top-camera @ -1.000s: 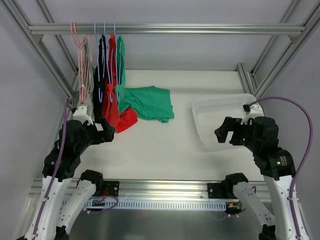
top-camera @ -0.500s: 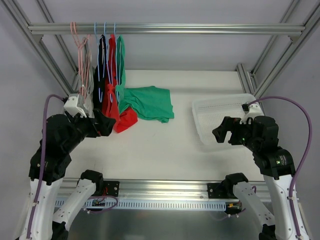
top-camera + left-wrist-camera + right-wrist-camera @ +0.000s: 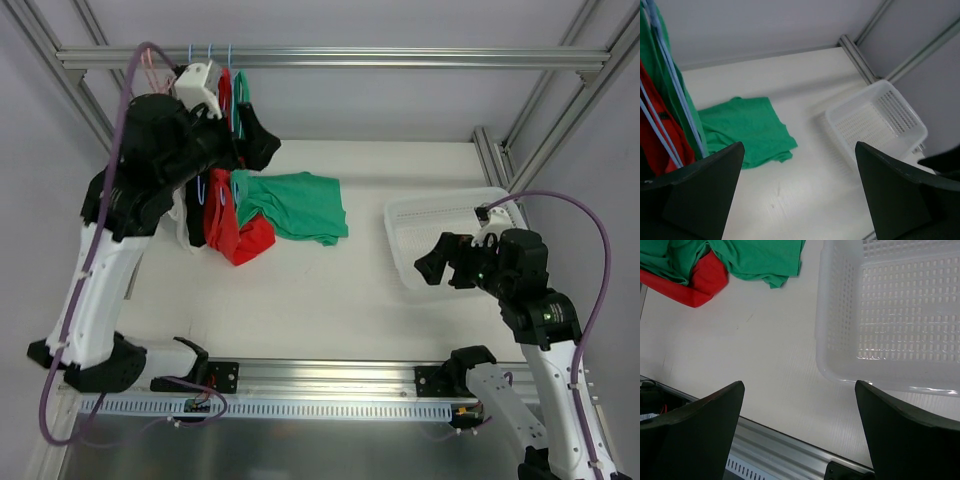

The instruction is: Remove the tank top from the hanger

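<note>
Green fabric tank top (image 3: 300,205) hangs from a thin blue wire hanger (image 3: 231,95) on the silver aluminium overhead rail (image 3: 400,58) at the far left; its lower part lies spread on the white table (image 3: 320,290). Just beside it on the left hangs a red fabric garment (image 3: 235,235), its hem also resting on the table and touching the green cloth. The left gripper (image 3: 255,135) is held high at rail level, just beside the hangers, jaws spread wide and holding nothing; its wrist view shows the green top (image 3: 747,130) between and below the fingers, not touched. The right gripper (image 3: 435,265) hovers low at the near edge of the white perforated plastic basket (image 3: 410,215) on the right of the table, well apart from the clothing, jaws likewise fully spread and empty.
</note>
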Action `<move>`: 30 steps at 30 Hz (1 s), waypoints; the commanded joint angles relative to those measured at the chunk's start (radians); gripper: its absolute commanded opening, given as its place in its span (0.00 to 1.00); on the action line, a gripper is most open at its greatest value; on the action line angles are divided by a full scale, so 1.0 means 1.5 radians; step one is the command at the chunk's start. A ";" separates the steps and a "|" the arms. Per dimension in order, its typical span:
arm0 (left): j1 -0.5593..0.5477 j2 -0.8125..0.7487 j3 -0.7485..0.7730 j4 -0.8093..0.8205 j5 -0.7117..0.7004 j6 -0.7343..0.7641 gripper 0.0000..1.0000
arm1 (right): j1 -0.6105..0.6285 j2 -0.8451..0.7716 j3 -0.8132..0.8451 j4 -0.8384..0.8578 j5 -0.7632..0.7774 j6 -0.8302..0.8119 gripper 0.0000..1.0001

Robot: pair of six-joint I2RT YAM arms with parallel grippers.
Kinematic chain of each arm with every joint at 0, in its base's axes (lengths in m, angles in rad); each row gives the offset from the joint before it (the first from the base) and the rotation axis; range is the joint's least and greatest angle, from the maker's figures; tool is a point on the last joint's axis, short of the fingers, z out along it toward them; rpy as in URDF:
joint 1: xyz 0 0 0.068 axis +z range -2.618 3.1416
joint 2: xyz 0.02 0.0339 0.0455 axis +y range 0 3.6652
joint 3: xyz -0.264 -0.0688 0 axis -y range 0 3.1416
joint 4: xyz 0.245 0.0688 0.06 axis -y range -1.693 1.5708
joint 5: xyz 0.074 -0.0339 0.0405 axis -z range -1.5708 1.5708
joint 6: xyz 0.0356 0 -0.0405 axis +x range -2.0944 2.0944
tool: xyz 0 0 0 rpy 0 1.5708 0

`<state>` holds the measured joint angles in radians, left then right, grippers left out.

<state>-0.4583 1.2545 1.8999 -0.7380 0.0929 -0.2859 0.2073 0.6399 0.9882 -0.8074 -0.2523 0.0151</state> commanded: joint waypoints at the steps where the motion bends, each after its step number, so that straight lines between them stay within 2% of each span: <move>1: -0.025 0.069 0.077 -0.012 -0.189 0.072 0.92 | 0.000 -0.013 -0.007 0.020 -0.023 0.010 0.99; 2: -0.028 0.090 0.082 -0.011 -0.221 0.080 0.89 | 0.000 -0.026 -0.008 0.016 -0.023 0.008 1.00; 3: -0.030 0.096 0.084 -0.010 -0.278 0.092 0.81 | 0.000 -0.030 -0.010 0.016 -0.022 0.008 0.99; 7: -0.032 0.120 0.094 -0.009 -0.343 0.117 0.75 | 0.000 -0.045 -0.023 0.014 -0.024 0.006 1.00; 9: -0.031 0.136 0.100 -0.010 -0.355 0.132 0.74 | 0.000 -0.042 -0.028 0.015 -0.026 0.006 1.00; 11: -0.030 0.154 0.099 -0.009 -0.375 0.138 0.67 | 0.000 -0.038 -0.030 0.015 -0.032 0.009 0.99; 16: -0.023 0.193 0.091 -0.008 -0.396 0.136 0.62 | 0.000 -0.041 -0.032 0.018 -0.040 0.012 1.00; 22: -0.004 0.231 0.089 -0.005 -0.391 0.126 0.55 | 0.000 -0.054 -0.035 0.018 -0.048 0.012 1.00; 23: -0.002 0.240 0.089 -0.004 -0.390 0.125 0.48 | 0.000 -0.055 -0.036 0.018 -0.048 0.012 0.99; 26: 0.006 0.255 0.093 -0.003 -0.394 0.124 0.39 | 0.000 -0.057 -0.040 0.018 -0.051 0.013 1.00; 27: 0.006 0.256 0.096 -0.003 -0.396 0.124 0.28 | 0.000 -0.058 -0.042 0.018 -0.051 0.014 0.99; 30: 0.006 0.252 0.107 -0.002 -0.398 0.119 0.20 | 0.000 -0.061 -0.047 0.019 -0.048 0.015 1.00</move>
<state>-0.4561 1.6531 2.0129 -0.7639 -0.4812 -0.1116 0.2073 0.5594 0.9306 -0.8036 -0.3046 0.0261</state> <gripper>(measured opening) 0.235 0.993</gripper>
